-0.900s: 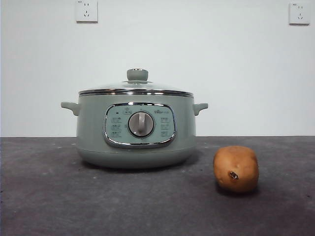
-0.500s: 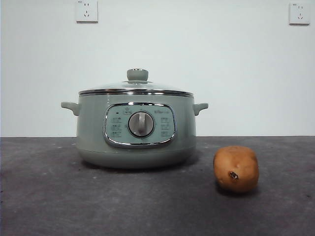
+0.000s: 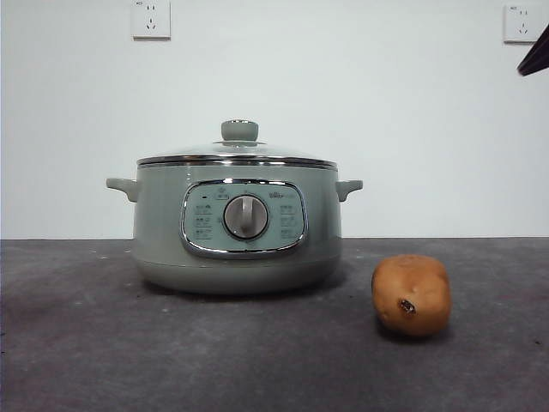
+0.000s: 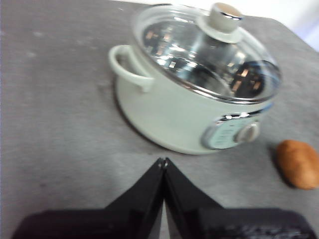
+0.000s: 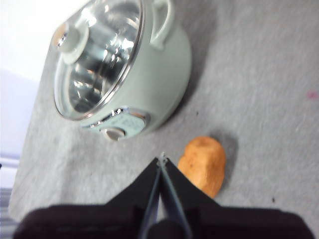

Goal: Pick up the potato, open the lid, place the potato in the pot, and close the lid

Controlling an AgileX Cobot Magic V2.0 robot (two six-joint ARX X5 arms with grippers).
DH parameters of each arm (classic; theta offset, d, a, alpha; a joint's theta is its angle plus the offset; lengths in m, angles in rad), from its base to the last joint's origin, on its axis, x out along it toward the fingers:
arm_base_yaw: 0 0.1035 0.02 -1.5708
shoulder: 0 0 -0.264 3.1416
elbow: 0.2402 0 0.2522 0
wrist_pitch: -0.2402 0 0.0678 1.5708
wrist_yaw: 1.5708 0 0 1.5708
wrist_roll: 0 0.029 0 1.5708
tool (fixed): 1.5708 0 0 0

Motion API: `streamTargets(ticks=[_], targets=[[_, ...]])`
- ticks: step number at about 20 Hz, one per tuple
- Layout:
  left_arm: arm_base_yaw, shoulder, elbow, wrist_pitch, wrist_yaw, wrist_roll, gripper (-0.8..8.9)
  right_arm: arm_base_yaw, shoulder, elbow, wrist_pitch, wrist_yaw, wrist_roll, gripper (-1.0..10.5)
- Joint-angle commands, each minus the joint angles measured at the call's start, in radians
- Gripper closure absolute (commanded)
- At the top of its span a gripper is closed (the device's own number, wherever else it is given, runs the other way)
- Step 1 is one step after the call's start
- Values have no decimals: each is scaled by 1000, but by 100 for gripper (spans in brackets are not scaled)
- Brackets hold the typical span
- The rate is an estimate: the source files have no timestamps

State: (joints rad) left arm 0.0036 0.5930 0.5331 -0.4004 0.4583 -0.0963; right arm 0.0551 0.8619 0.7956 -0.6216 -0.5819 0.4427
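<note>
A lab-like test bench is showing here. A bare white wall with sockets is backing a plain grey table.

Left gripper: jaws pressed together, tips meeting, holding nothing, above the grey table. Pot near the tips, lid seated on it. Potato beside pot, apart from it.

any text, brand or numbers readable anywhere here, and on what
Nothing can be read for certain.
Control panel on the pot: a small brand mark above the dial and rows of tiny labels beside it, all too small to read.
Wall sockets: a tiny mark at the top corner, unreadable.
Lid and potato: no text.
</note>
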Motion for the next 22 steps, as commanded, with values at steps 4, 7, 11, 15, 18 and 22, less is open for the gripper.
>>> streamTargets(ticks=[4, 7, 11, 15, 18, 22], targets=[[-1, 133, 60, -35, 127, -6, 818, 145, 146, 50, -15, 3, 34, 714], [-3, 177, 60, -32, 137, -4, 818, 282, 248, 74, -16, 89, 77, 574], [-3, 217, 60, -32, 137, 2, 818, 427, 380, 131, -77, 247, 105, 406], [-3, 245, 60, -34, 137, 27, 818, 509, 499, 200, -121, 405, 116, 406], [-3, 254, 60, -50, 137, 58, 818, 535, 580, 245, -167, 497, 116, 407], [-3, 258, 60, -63, 137, 71, 818, 536, 678, 252, -164, 542, 115, 407]])
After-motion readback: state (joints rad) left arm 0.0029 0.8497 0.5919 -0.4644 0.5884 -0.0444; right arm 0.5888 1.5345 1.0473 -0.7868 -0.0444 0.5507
